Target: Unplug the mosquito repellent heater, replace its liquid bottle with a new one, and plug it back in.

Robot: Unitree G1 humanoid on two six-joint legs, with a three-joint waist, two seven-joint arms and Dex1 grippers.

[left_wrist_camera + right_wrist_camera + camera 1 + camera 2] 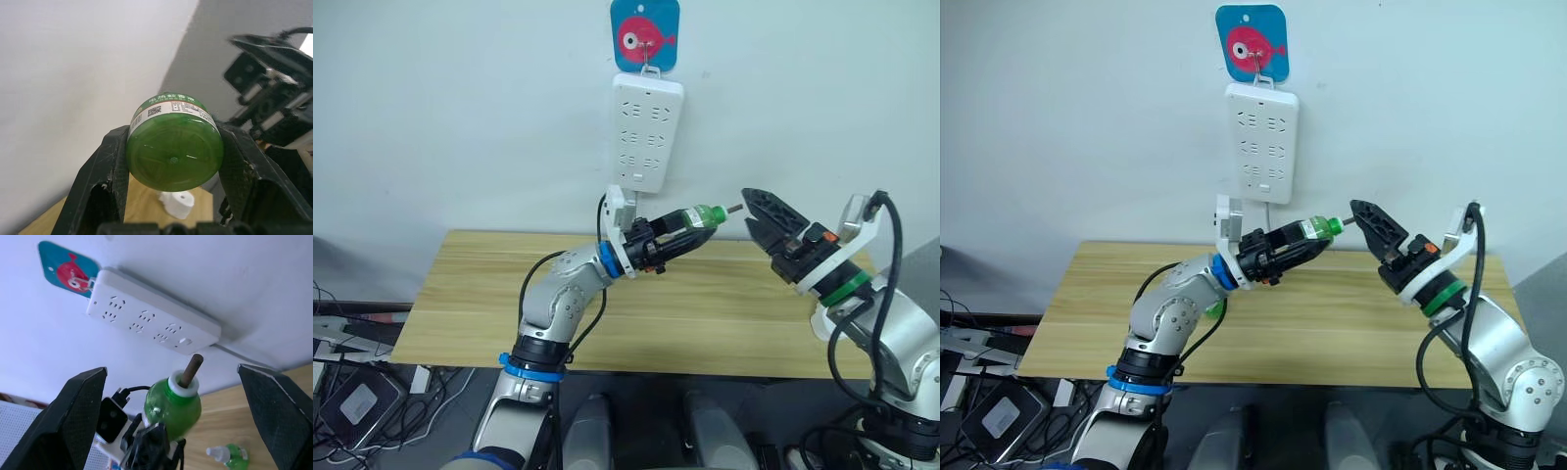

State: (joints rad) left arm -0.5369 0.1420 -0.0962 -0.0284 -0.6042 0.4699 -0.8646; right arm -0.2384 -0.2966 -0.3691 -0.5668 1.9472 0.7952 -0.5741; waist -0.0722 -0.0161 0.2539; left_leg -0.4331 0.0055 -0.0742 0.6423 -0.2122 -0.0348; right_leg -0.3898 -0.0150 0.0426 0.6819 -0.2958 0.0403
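Mosquito repellent liquid bottle, green translucent plastic with a white neck and brown wick, is clamped by its base between the left gripper's two black fingers, held above the bench's rear edge with the wick toward the right gripper. Left arm is bent at the elbow, forearm raised. Right arm reaches inward, jaws spread wide and empty, just beside the wick tip. Long white power strip hangs on the wall behind. Small white rounded plastic heater lies on the wooden bench. A second green bottle lies on the bench.
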